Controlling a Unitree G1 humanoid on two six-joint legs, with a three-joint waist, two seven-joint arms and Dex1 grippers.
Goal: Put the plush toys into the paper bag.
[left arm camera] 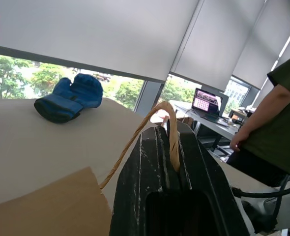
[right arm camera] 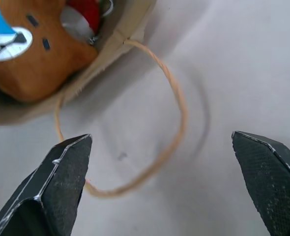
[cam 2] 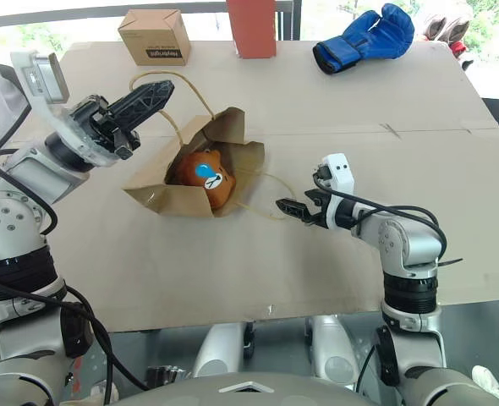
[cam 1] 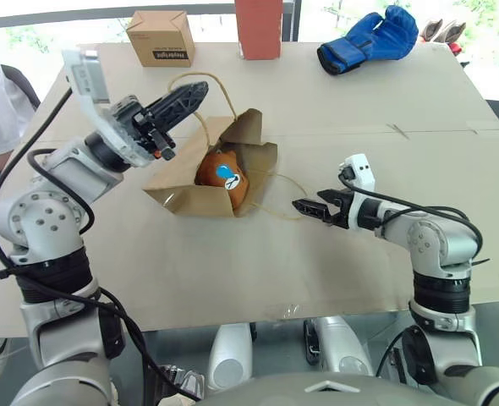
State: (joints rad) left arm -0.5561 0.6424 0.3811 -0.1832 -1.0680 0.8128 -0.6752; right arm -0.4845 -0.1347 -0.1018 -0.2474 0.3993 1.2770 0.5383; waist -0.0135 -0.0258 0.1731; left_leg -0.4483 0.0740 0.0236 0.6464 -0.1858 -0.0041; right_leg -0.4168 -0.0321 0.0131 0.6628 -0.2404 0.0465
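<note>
Brown kraft paper bag (cam 1: 200, 196) lying on its side on the paper-covered counter (cam 1: 334, 110), mouth towards the robot. Inside the mouth sits the rounded brown plush toy with a blue-and-white face patch (cam 1: 224, 179); the right wrist view also shows a red and white piece of a second plush toy (right arm camera: 86, 14) just behind it, so both appear to be in the bag.

The left gripper (cam 1: 182, 100), raised above the bag, has its jaws pressed together on the upper tan loop handle (left arm camera: 170, 129), pinching the cord. The right gripper (cam 2: 290, 207) hangs low over the counter to the bag's right, jaws spread wide and empty, aimed at the lower loop handle (right arm camera: 172, 118), which lies slack on the surface.

Handling, as a judgement: the bag is light, thin and easily creased; its walls buckle if squeezed, so the twisted cord handles are the better hold. The toys are soft, light and compressible, tolerant of a firm pinch anywhere on the body.

Background: small cardboard box (cam 1: 160, 36), red box (cam 1: 259, 27), blue boxing glove (cam 1: 370, 38).
</note>
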